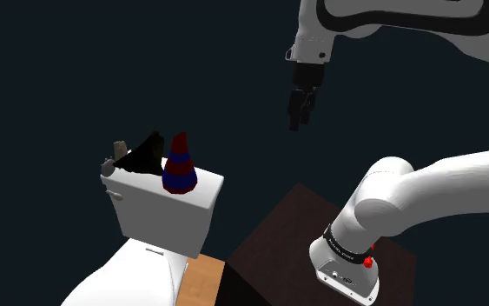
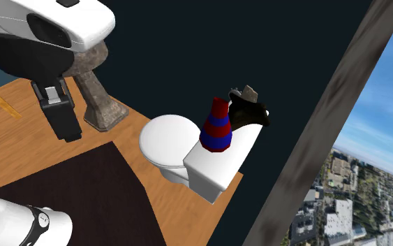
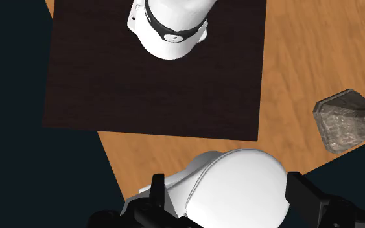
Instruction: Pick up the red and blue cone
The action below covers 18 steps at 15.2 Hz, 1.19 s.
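A cone (image 1: 179, 165) with red and blue bands stands upright on the lid of a white toilet tank (image 1: 160, 216). In the second exterior view the cone (image 2: 216, 127) stands at the tank's (image 2: 209, 171) near end. My black gripper (image 1: 296, 120) hangs high in the air, well off to the shoulder view's right of the cone and touching nothing. In the second exterior view the gripper (image 2: 69, 131) hangs far to the left of the cone. The wrist view has the gripper (image 3: 228, 194) open, fingers apart above the white toilet lid (image 3: 239, 188).
A black jagged object (image 1: 144, 156) with a grey piece lies on the tank right behind the cone. The dark brown stand top (image 3: 155, 84) carries my arm's base. A grey stone-like pedestal (image 2: 97, 98) stands on the wooden floor (image 2: 20, 126) near the toilet bowl (image 2: 163, 140).
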Motion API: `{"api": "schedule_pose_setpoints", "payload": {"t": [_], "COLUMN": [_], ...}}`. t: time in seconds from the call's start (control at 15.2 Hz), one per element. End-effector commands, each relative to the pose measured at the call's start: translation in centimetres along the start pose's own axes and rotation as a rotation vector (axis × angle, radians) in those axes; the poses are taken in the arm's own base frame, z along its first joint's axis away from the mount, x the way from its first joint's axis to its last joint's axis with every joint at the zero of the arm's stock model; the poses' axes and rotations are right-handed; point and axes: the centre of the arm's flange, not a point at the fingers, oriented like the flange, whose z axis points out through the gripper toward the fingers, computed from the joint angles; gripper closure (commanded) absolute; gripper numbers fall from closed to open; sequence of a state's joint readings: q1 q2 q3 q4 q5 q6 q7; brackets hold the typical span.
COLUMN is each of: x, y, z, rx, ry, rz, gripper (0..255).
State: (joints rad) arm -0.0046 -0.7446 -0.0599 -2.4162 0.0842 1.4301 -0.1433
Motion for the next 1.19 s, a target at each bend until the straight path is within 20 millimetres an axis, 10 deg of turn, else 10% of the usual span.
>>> {"api": "schedule_pose_setpoints", "payload": {"t": [0.0, 1.12], "x": [0.0, 20.6], "y": [0.0, 1.1], "z": [0.0, 6.1], "rx": [0.0, -0.092], "ry": [0.0, 0.039], "rz": [0.0, -0.296], "gripper": [0, 0]}}
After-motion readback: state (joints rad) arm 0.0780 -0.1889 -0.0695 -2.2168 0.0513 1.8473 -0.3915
